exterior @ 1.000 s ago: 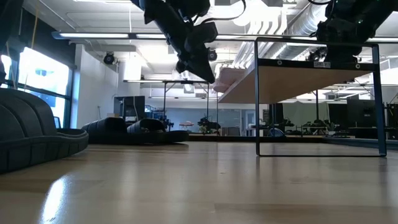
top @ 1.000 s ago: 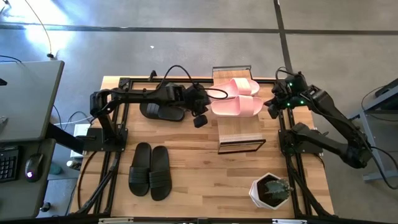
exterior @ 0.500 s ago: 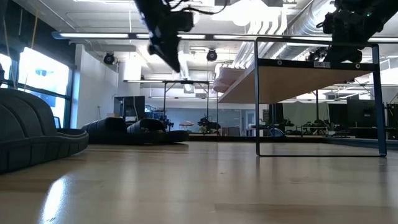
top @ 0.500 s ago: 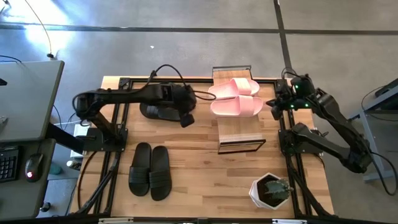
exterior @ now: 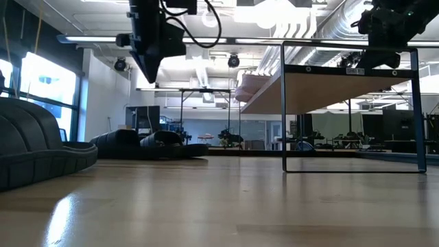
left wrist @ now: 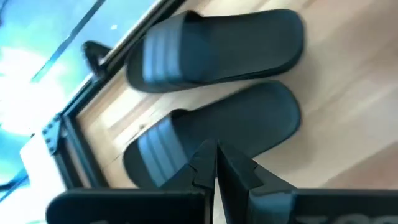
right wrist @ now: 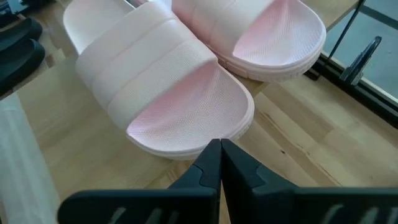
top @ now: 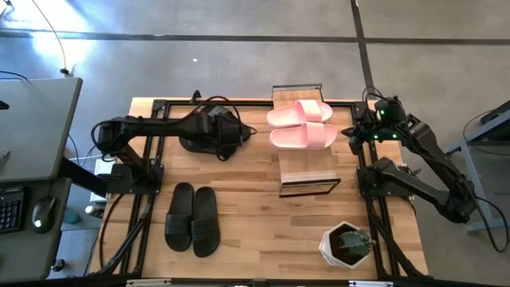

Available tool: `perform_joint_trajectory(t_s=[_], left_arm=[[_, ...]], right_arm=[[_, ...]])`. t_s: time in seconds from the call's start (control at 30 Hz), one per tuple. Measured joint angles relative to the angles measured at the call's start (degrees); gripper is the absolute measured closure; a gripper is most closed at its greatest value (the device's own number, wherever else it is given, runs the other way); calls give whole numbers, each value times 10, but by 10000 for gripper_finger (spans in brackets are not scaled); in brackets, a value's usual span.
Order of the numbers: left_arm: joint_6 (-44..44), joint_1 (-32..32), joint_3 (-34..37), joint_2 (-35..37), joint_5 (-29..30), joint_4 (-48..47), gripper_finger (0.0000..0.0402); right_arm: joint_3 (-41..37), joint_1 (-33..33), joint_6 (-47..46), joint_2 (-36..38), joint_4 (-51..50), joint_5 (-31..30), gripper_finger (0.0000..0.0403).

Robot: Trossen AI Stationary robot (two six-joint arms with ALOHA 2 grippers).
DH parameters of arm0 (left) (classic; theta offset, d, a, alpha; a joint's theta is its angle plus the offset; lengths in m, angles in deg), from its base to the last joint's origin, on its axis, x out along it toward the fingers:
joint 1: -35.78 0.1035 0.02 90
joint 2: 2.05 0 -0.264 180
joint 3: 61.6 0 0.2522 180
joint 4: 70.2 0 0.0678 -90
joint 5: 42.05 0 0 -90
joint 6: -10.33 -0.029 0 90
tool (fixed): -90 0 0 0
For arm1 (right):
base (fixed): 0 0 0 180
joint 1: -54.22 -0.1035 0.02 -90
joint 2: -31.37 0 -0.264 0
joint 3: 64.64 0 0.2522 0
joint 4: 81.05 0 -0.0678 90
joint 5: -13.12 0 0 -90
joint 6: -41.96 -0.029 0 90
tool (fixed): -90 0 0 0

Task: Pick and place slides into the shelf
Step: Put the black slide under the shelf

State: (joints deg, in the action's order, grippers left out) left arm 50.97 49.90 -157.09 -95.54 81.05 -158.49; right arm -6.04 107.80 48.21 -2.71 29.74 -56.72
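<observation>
The light pink pair of slides point(top: 301, 126) lies on the shelf's wooden top point(top: 307, 169), toes toward the table's right. One black pair point(top: 191, 144) lies on the table at the far left, another black pair point(top: 192, 220) nearer the front. My left gripper point(left wrist: 215, 163) is shut with nothing in it. It hangs well above the far black pair point(left wrist: 214, 127), pointing steeply down point(exterior: 148, 74). My right gripper point(right wrist: 219, 155) is shut and hovers just right of the pink slides point(right wrist: 165, 87), apart from them.
A white pot with a green plant point(top: 347, 244) stands at the near right corner. The black frame rails point(top: 151, 151) run along the table's left and right sides. Bare wood lies between the shelf and the near black pair.
My left gripper has swung away from the pink slides toward the table's left and now hangs over the far black pair. Its wrist has rolled, and the fingers have tipped from slanting to steeply down. It has stayed shut. None of the slides has moved.
</observation>
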Motion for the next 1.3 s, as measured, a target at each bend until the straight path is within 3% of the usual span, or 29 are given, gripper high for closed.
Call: perform_joint_trajectory(t_s=[0.23,0.47,0.73,0.93,1.07,1.3], left_arm=[[31,1,82,-7,6,12,396],[-45,-63,143,-8,-38,28,396],[-120,-150,142,40,-276,57,396],[-120,-164,146,94,-453,140,396],[-121,-164,191,117,-558,213,396],[-67,-164,292,118,-688,243,396]], right_arm=[[0,0,1,0,0,2,403],[0,0,2,0,0,2,402],[0,0,2,0,0,2,402],[0,0,2,0,0,2,402],[0,0,2,0,0,2,402],[0,0,2,0,0,8,402]])
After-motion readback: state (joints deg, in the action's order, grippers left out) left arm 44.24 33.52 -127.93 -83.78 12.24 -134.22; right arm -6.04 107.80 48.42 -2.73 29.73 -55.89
